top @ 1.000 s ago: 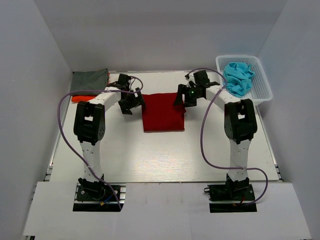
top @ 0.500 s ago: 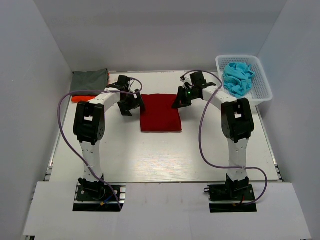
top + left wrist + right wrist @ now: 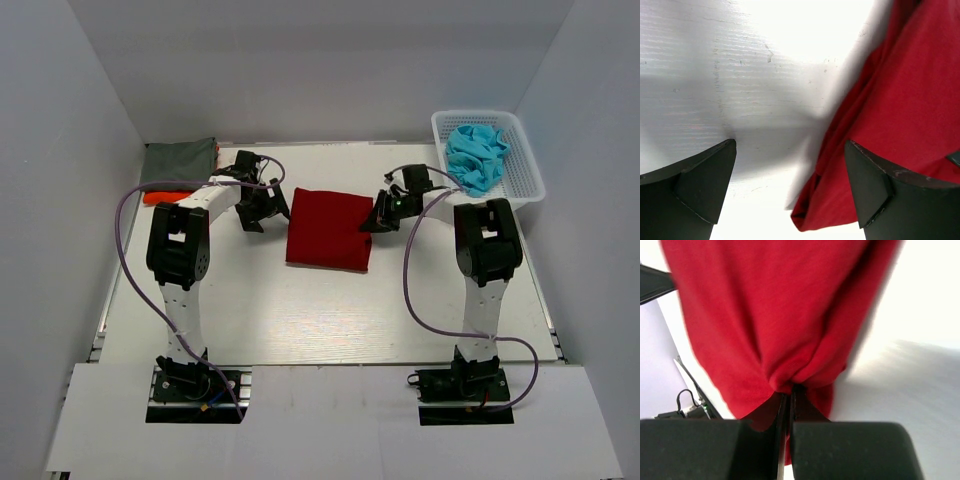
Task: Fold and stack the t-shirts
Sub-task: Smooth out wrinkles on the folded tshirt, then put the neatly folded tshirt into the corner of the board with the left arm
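Shirt, dark red (image 3: 328, 229), lay folded flat near the middle of the bench (image 3: 300, 310), between the two arms. Outline was close to square, so no clear long axis. The whole patch sat slightly skewed, with its far edge sloping down toward the right side and its near edge running roughly across the bench.

Right end effector (image 3: 382, 215) was at the shirt's right edge, toward the far corner. Left end effector (image 3: 262, 207) was just beside the left edge, also toward the far corner.

The top view showed layout only; the fingers were too small there to read. The right wrist view showed the fingers clenched together with a bunch of red cloth gathered into them, so it was grasping the dark red shirt by its edge. Cloth fanned out away from the pinch point. The left wrist view showed the fingers spread wide, released, nothing between them. One finger was over bare bench, the other over the rumpled red edge; contact with the cloth could not be told.

Only the top view showed the rest. Grey-green shirt (image 3: 181, 158) lay folded at the far left corner, with orange shirt (image 3: 160, 195) just near of it, partly behind the left arm. Turquoise shirts (image 3: 476, 155) lay crumpled inside the white basket (image 3: 528, 170) at the far right.
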You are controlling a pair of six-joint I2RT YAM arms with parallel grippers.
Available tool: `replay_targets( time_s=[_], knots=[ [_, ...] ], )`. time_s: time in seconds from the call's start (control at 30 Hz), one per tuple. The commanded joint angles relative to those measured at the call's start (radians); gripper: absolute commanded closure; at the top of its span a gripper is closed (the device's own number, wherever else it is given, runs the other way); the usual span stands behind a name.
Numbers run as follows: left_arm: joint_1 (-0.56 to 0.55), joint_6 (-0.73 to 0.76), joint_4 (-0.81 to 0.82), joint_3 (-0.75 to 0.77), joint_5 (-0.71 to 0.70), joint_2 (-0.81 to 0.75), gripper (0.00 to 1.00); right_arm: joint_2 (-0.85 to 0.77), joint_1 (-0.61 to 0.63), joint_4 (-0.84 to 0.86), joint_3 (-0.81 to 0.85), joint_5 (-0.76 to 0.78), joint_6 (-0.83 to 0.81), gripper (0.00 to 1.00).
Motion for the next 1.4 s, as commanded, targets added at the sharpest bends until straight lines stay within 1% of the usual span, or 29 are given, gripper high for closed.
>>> replay_targets(
  time_s=[0.0, 0.07, 0.17, 0.2, 0.23, 0.27, 0.3, 0.33, 0.37, 0.43, 0.5, 0.53, 0.57, 0.73, 0.77, 0.87, 0.9, 0.93, 1.03, 1.1, 1.17, 1.2, 1.27, 1.3, 1.33, 1.37],
  knots=[
    [-0.002, 0.022, 0.009, -0.007, 0.012, -0.080, 0.01, 0.047, -0.018, 0.052, -0.028, 0.012, 0.006, 1.00],
    [-0.002, 0.031, 0.009, 0.005, 0.012, -0.080, 0.01, 0.056, -0.022, 0.043, -0.029, 0.051, 0.000, 1.00],
    [-0.011, 0.040, -0.003, 0.014, 0.012, -0.070, 0.01, 0.062, -0.022, -0.005, -0.023, 0.185, -0.047, 1.00],
    [-0.011, 0.049, -0.003, 0.023, 0.021, -0.070, 0.01, 0.064, -0.022, -0.025, -0.019, 0.203, -0.069, 1.00],
    [-0.011, 0.058, -0.003, 0.023, 0.021, -0.059, 0.01, 0.065, -0.019, -0.052, -0.013, 0.255, -0.076, 0.96],
    [-0.011, 0.059, -0.003, 0.033, 0.030, -0.059, 0.01, 0.065, -0.018, -0.071, 0.000, 0.268, -0.089, 0.94],
    [-0.011, 0.074, -0.003, 0.042, 0.030, -0.059, 0.01, 0.059, -0.018, -0.077, 0.010, 0.266, -0.105, 0.89],
    [-0.011, 0.083, 0.006, 0.042, 0.044, -0.050, 0.01, 0.053, -0.018, -0.085, 0.021, 0.242, -0.113, 0.82],
    [-0.011, 0.083, 0.006, 0.056, 0.054, -0.039, 0.01, 0.038, -0.018, -0.097, 0.029, 0.234, -0.116, 0.69],
    [-0.021, 0.118, 0.006, 0.071, 0.079, -0.025, 0.01, 0.003, -0.014, -0.098, 0.041, 0.211, -0.130, 0.61],
    [-0.021, 0.137, 0.006, 0.097, 0.093, 0.001, 0.01, -0.045, -0.017, -0.103, 0.062, 0.181, -0.132, 0.43],
    [-0.030, 0.147, 0.006, 0.112, 0.093, 0.001, 0.01, -0.069, -0.015, -0.106, 0.070, 0.182, -0.129, 0.23],
    [-0.039, 0.148, 0.006, 0.125, 0.093, 0.016, 0.01, -0.095, -0.018, -0.120, 0.076, 0.188, -0.129, 0.10],
    [-0.076, 0.174, -0.016, 0.134, 0.035, 0.041, 0.01, -0.195, -0.018, -0.163, 0.103, 0.237, -0.126, 0.10],
    [-0.090, 0.183, -0.016, 0.134, 0.035, 0.051, 0.01, -0.206, -0.020, -0.178, 0.103, 0.284, -0.127, 0.10],
    [-0.117, 0.183, -0.025, 0.134, -0.020, 0.064, 0.01, -0.266, -0.023, -0.183, 0.089, 0.360, -0.124, 0.10],
    [-0.117, 0.183, -0.025, 0.134, -0.057, 0.073, 0.01, -0.278, -0.026, -0.178, 0.075, 0.363, -0.126, 0.10],
    [-0.131, 0.183, -0.035, 0.134, -0.070, 0.087, 0.01, -0.312, -0.025, -0.175, 0.064, 0.368, -0.123, 0.10],
    [-0.157, 0.183, -0.045, 0.160, -0.083, 0.116, 0.01, -0.343, -0.028, -0.172, 0.047, 0.352, -0.116, 0.10],
    [-0.168, 0.161, -0.045, 0.171, -0.120, 0.145, 0.04, -0.350, -0.026, -0.167, 0.029, 0.334, -0.106, 0.10],
    [-0.191, 0.152, -0.054, 0.185, -0.120, 0.165, 0.09, -0.367, -0.031, -0.157, 0.009, 0.329, -0.101, 0.10],
    [-0.191, 0.152, -0.065, 0.200, -0.151, 0.174, 0.12, -0.370, -0.031, -0.157, -0.002, 0.329, -0.103, 0.10],
    [-0.215, 0.143, -0.074, 0.200, -0.182, 0.183, 0.22, -0.384, -0.029, -0.160, -0.019, 0.344, -0.101, 0.10],
    [-0.231, 0.132, -0.083, 0.200, -0.209, 0.193, 0.26, -0.398, -0.031, -0.160, -0.023, 0.357, -0.103, 0.10],
    [-0.231, 0.132, -0.083, 0.200, -0.218, 0.193, 0.28, -0.399, -0.034, -0.164, -0.031, 0.361, -0.103, 0.10],
    [-0.255, 0.132, -0.083, 0.189, -0.247, 0.193, 0.30, -0.404, -0.034, -0.164, -0.037, 0.369, -0.104, 0.10]
  ],
)
